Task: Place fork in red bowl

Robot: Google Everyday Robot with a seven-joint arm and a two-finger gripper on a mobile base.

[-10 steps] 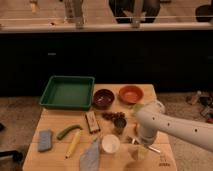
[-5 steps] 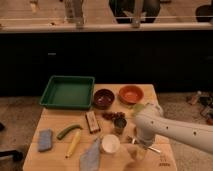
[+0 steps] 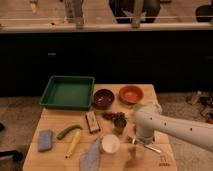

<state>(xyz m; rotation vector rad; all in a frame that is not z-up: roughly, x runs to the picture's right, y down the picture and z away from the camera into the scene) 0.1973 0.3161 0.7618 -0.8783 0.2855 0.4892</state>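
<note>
Gripper point(image 3: 136, 145) low over the wooden table point(image 3: 52, 120), front right, jaws spread, just beside the fork point(image 3: 149, 146) lying flat. Orange-red bowl point(image 3: 131, 94) at back edge, well apart; green tray point(image 3: 67, 92) back left.

The wooden table point(image 3: 55, 120) carries a green tray point(image 3: 67, 92) at its back left. Right of the tray sit a dark maroon bowl point(image 3: 104, 98), then a red-orange bowl point(image 3: 131, 94). In front of the tray lie a blue sponge point(image 3: 45, 140), a green vegetable point(image 3: 68, 131), a yellow one point(image 3: 73, 144), a brown bar point(image 3: 92, 122), a grey cloth point(image 3: 91, 155) and a white cup point(image 3: 110, 143). Farther right is what looks like the fork point(image 3: 149, 147), with the gripper point(image 3: 135, 143) just above it, fingers spread
</note>
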